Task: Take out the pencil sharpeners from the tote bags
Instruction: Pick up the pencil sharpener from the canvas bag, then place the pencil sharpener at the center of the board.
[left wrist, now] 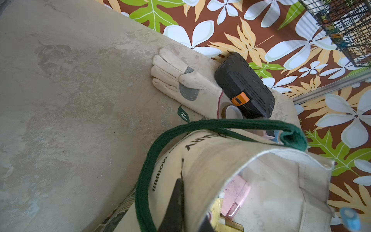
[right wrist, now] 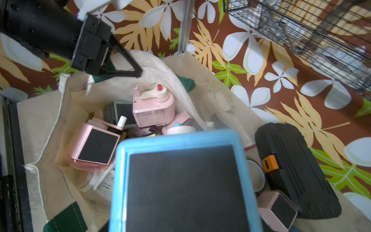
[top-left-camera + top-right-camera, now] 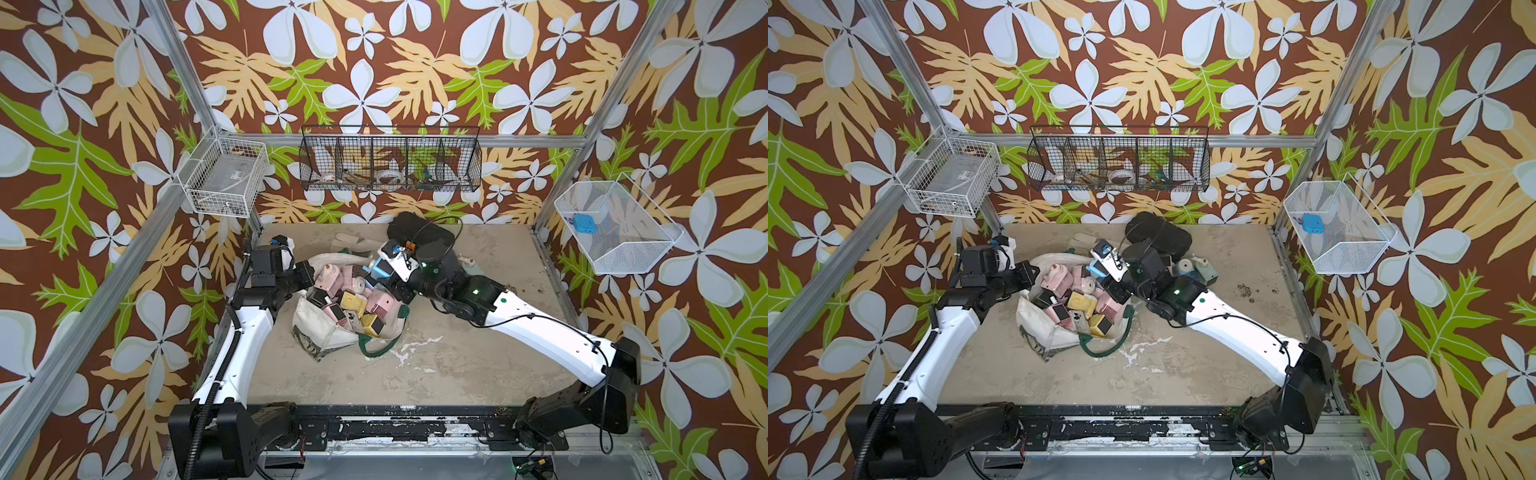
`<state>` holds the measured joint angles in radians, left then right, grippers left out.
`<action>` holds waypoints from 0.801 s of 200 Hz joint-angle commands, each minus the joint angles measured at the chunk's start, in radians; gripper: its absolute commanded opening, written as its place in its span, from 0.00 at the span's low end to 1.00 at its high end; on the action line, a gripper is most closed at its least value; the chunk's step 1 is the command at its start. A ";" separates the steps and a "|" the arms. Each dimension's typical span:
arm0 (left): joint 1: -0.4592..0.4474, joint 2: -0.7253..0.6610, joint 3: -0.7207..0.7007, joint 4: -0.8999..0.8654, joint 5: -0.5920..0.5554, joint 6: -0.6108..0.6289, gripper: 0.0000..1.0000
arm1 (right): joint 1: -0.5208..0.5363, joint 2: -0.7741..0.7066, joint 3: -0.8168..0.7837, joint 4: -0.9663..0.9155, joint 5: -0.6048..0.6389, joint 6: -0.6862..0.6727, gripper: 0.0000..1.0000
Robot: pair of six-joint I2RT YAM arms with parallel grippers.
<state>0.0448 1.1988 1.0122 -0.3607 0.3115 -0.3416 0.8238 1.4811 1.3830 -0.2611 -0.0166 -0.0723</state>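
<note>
The tote bag (image 3: 305, 322) lies open mid-frame, pencil sharpeners (image 3: 353, 304) piled inside. Left gripper (image 2: 138, 72) pinches its rim (jaws together); right gripper (image 3: 375, 277) clamps a blue sharpener (image 2: 180, 176) at the pile's upper right.

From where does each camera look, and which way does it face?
Top views: overhead, base side; down onto left arm, right arm, tote bag, table.
Left wrist: on left arm; faces tote rim, glove; two dark fingers show.
Right wrist: on right arm; faces held blue sharpener, left gripper.
Shared: both wrist views show black case.
</note>
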 commanded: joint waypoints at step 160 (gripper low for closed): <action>0.001 -0.007 0.007 0.064 0.011 -0.007 0.00 | -0.785 0.066 -0.114 0.118 0.022 0.435 0.33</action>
<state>0.0448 1.1988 1.0122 -0.3607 0.3119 -0.3420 0.0982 1.5043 1.2533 -0.1734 -0.0185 0.3180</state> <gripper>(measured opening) 0.085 0.583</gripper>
